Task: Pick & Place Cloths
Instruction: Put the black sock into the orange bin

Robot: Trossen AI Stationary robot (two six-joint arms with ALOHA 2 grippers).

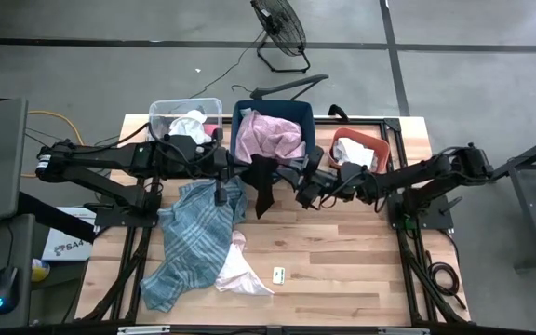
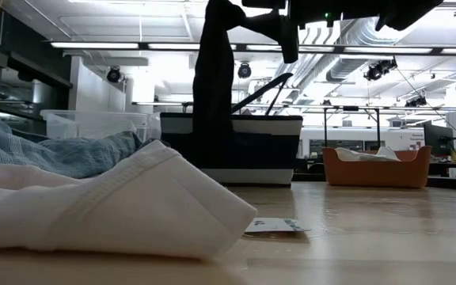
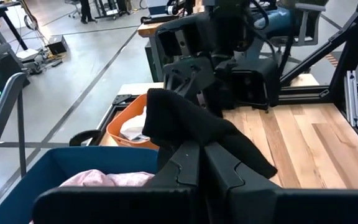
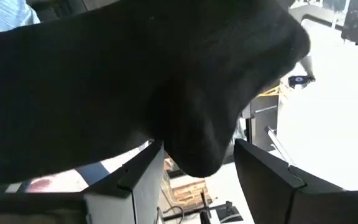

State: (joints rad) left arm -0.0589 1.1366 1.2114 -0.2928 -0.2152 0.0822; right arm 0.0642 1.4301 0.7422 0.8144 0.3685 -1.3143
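A black cloth (image 1: 263, 186) hangs above the table's middle, in front of the dark blue bin (image 1: 240, 116) that holds the mauve-pink cloth (image 1: 270, 136). My left gripper (image 3: 199, 155) reaches in from the left and is shut on the black cloth. My right gripper (image 4: 201, 168) comes from the right, its fingers open at the cloth's other end. The teal-blue plaid cloth (image 1: 195, 237) and a white cloth (image 1: 240, 272) lie flat on the table's near left. More white cloth sits in the clear bin (image 1: 161, 112) and in the orange bin (image 1: 372, 141). My left gripper pinches a bunched fold of the black cloth (image 3: 188, 134) between its two fingers, level, from the table's left. The cloth is lifted clear and most of it hangs below (image 2: 212, 95). My right gripper is open at the cloth's upper end (image 4: 197, 146), coming level from the table's right. The fingertips show, with no grip on the cloth yet. A short stretch (image 2: 271, 28) runs from that end toward the hanging part.
Three bins stand in a row along the far edge. A small white paper tag (image 1: 279, 273) lies on the wood near the near edge. Bare wood shows on the table's right half (image 1: 361, 251). A fan (image 1: 279, 28) stands on the floor beyond.
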